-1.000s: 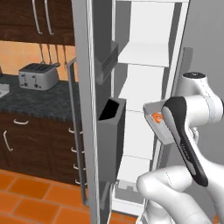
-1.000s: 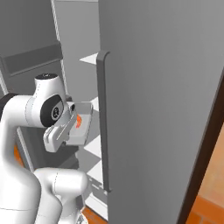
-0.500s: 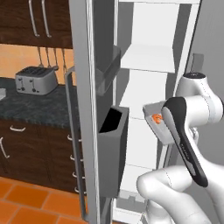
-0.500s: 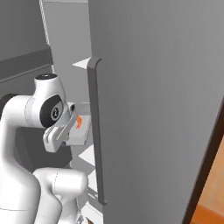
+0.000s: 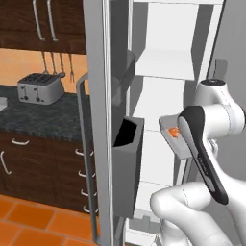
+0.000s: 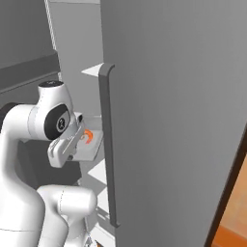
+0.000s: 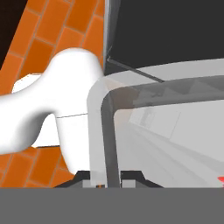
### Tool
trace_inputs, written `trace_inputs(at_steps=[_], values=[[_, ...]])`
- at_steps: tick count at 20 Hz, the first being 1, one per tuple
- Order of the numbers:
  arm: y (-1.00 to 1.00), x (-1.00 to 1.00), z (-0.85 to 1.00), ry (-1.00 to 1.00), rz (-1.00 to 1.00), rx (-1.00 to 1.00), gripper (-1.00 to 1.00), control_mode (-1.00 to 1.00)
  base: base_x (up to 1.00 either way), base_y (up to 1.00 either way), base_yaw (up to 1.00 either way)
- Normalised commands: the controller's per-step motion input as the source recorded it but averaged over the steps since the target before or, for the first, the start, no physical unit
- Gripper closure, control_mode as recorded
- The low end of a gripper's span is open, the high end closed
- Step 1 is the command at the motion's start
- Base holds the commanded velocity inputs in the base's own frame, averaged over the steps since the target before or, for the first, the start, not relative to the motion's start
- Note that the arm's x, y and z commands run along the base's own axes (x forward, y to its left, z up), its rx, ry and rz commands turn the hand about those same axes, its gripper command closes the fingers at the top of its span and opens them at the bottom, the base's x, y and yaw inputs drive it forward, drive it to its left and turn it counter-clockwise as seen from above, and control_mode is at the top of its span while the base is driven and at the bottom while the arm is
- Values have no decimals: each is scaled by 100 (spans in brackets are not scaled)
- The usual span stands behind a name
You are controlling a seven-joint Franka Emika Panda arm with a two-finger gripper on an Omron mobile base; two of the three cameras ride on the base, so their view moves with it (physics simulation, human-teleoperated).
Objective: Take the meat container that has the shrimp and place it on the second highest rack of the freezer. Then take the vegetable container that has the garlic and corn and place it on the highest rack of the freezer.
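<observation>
One hand [image 7: 106,178] pinching shrimp container [image 5: 174,139] rim, beside open freezer [image 5: 166,62] door bins [image 5: 126,168].

To my left I see a silver toaster [image 5: 41,88] on the dark speckled counter [image 5: 43,120], utensils [image 5: 56,63] hanging on the orange wall, dark wood drawers [image 5: 53,170] below, and orange floor tiles [image 5: 33,221].
</observation>
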Motion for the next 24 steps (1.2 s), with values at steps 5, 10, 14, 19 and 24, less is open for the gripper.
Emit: trace_inputs(at_steps=[5,10,14,19,24], values=[[0,0,0,0,0,0,100,100,20,31,0],[0,0,0,0,0,0,100,100,0,7,1],[15,32,9,0,-1,0,100,-100,0,0,0],[10,71,8,0,-6,0,100,-100,0,0,0],[0,69,-2,0,-6,1,100,-100,0,0,0]])
